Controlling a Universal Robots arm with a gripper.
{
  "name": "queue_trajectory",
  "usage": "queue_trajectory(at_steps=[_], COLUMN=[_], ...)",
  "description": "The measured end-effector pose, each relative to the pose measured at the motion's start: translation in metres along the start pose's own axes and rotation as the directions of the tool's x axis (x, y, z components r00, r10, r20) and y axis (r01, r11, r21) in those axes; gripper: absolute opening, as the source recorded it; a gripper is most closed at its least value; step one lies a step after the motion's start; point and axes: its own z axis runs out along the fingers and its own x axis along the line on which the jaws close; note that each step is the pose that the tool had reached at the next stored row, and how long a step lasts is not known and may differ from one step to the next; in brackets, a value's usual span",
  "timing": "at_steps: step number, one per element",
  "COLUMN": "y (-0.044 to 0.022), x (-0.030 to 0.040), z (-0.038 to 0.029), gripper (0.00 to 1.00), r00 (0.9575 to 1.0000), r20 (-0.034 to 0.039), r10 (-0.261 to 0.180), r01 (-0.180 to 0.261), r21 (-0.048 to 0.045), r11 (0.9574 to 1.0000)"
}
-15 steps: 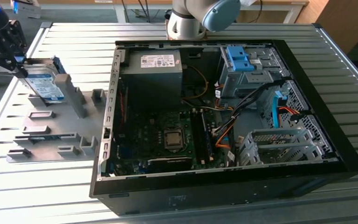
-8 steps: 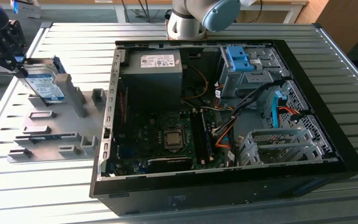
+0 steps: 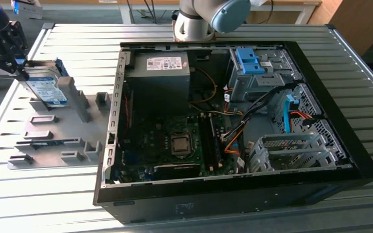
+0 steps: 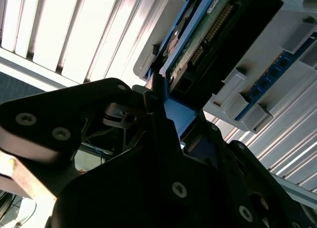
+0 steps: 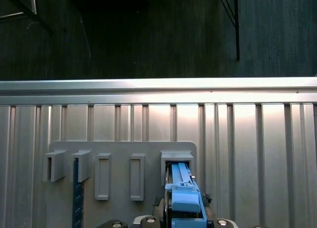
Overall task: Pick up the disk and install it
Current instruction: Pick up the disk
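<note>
Held the disk (image 3: pixel 46 90) in closed jaws, upright in the grey rack's (image 3: pixel 52 145) end slot near a tabletop (image 3: pixel 83 34) corner.

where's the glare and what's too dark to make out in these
Exterior view: table slats glare, case interior dim. Second wrist view: slats blown out white, close foreground black. First wrist view: upper half nearly black, disk clearly lit.

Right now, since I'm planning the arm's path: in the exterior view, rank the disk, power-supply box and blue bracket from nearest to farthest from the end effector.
1. disk, right by the end effector, the exterior view's left.
2. power-supply box, inside the case, mid-view.
3. blue bracket, atop the grey bay, farther right.
</note>
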Motion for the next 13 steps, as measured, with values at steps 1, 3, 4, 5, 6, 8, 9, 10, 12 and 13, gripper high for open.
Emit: queue_trajectory(at_steps=[1,3,4,5,6,8,9,10,12,13], y=[0.0000,0.0000,0.0000,0.0000,0.0000,0.0000,0.0000,0.0000,0.0000,0.0001], x=[0.0000,0.0000,0.0000,0.0000,-0.0001,-0.0001,-0.0001,-0.0001,-0.0001,-0.0001], z=[-0.0003,-0.0015,-0.0022,-0.0028,-0.0035,-0.0051,-0.0058,-0.0064,-0.0074,-0.0080], gripper=[0.37,0.37,0.37,0.37,0.37,0.37,0.37,0.37,0.37,0.37], r00=[1.0000,1.0000,1.0000,1.0000,1.0000,1.0000,1.0000,1.0000,1.0000,1.0000], r20=[0.0000,-0.0001,-0.0001,-0.0001,-0.0001,-0.0001,-0.0001,-0.0001,0.0000,-0.0001], r10=[0.000,0.000,0.000,0.000,0.000,0.000,0.000,0.000,0.000,0.000], r01=[0.000,0.000,0.000,0.000,0.000,0.000,0.000,0.000,0.000,0.000], r21=[0.0000,-0.0002,-0.0001,-0.0001,-0.0001,-0.0002,-0.0002,-0.0002,-0.0001,-0.0002], r11=[1.0000,1.0000,1.0000,1.0000,1.0000,1.0000,1.0000,1.0000,1.0000,1.0000])
